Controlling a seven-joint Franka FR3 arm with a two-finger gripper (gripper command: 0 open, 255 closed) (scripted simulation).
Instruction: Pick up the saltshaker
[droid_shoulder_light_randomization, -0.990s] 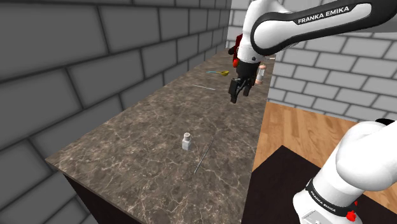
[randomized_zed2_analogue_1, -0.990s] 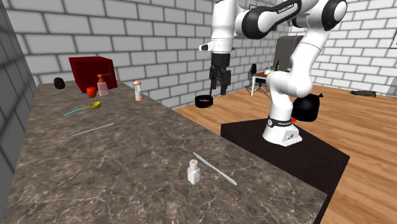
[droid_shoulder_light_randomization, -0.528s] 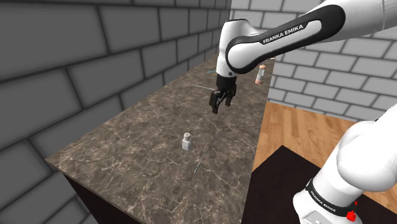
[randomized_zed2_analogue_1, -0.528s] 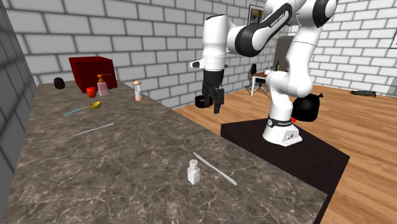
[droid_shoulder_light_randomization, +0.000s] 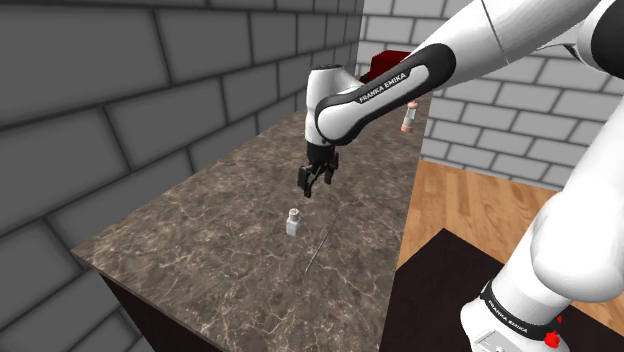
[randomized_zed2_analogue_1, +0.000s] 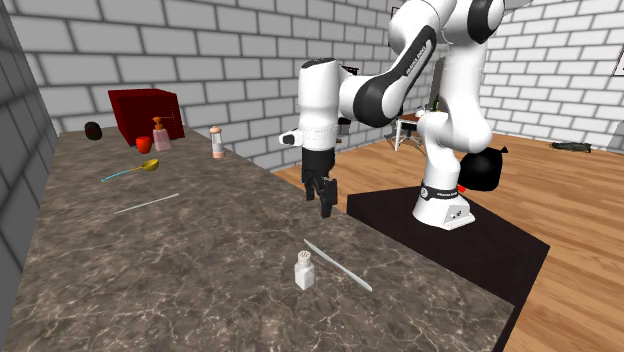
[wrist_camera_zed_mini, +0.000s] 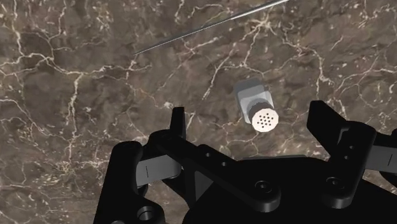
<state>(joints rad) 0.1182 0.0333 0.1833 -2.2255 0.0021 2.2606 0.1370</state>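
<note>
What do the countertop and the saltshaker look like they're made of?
Countertop: looks like dark brown marble with a smooth finish, going by the pale branching veins, though a printed surface would look the same.
Saltshaker: plain light grey matte body and a paler cap with small holes. The material is left open, perhaps plastic or ceramic.

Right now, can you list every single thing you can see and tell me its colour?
counter: one, dark brown marble, along the grey brick wall
saltshaker: one, white, upright near the counter's near end
thin rods: two, silvery, one beside the saltshaker, one mid-counter
spoon: one, yellow bowl and blue handle, far half of the counter
box: one, dark red, far end
bottles: two, pinkish, near the box, the second closer to it
stand: one, black, on the wooden floor
arm: one, white with dark joints
gripper: one, black, open, above the saltshaker, not touching it
</note>
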